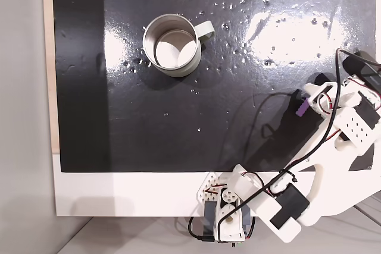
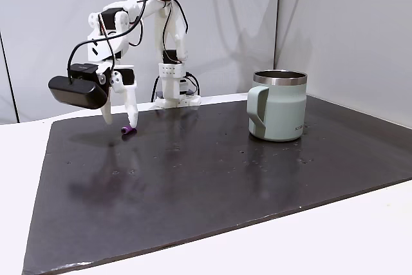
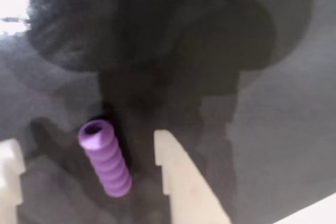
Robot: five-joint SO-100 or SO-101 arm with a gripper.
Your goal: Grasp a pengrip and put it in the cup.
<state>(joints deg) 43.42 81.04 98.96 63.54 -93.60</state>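
The light-purple ribbed pengrip [image 3: 105, 158] lies on the black mat between my two white fingers [image 3: 178, 174], nearer the right one in the wrist view. My gripper [image 3: 86, 140] is open and straddles it, tips close to the mat. In a fixed view the gripper [image 2: 120, 120] hangs at the mat's far left over the pengrip [image 2: 129, 132]. From above, the pengrip [image 1: 302, 107] sits at the mat's right side under the gripper [image 1: 305, 100]. The pale grey-green cup [image 1: 172, 44] stands upright far off, its handle to the right; in the side view the cup [image 2: 278, 105] is at the right.
The black mat [image 1: 178, 123] covers most of the white table [image 1: 119, 194]. The arm's base [image 1: 223, 212] is clamped at the table's near edge. Cables [image 1: 262, 117] loop over the mat by the arm. A wide bare stretch of mat separates pengrip and cup.
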